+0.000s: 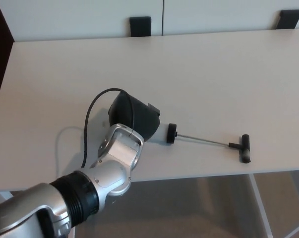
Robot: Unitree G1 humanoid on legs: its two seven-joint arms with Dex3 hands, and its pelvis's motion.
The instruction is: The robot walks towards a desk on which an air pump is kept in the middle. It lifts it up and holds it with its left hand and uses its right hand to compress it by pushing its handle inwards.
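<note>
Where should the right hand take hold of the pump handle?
Grip the black T-handle across its crossbar, coming from the robot's right. It sits free at the end of the extended rod, pointing away from the left hand covering the barrel.

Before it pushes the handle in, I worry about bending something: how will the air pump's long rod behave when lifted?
The rod looks thin and fully drawn out, so it may flex or wobble. The T-handle at its far end likely droops the air pump downward. The left hand covers the barrel, so its grip is unclear.
</note>
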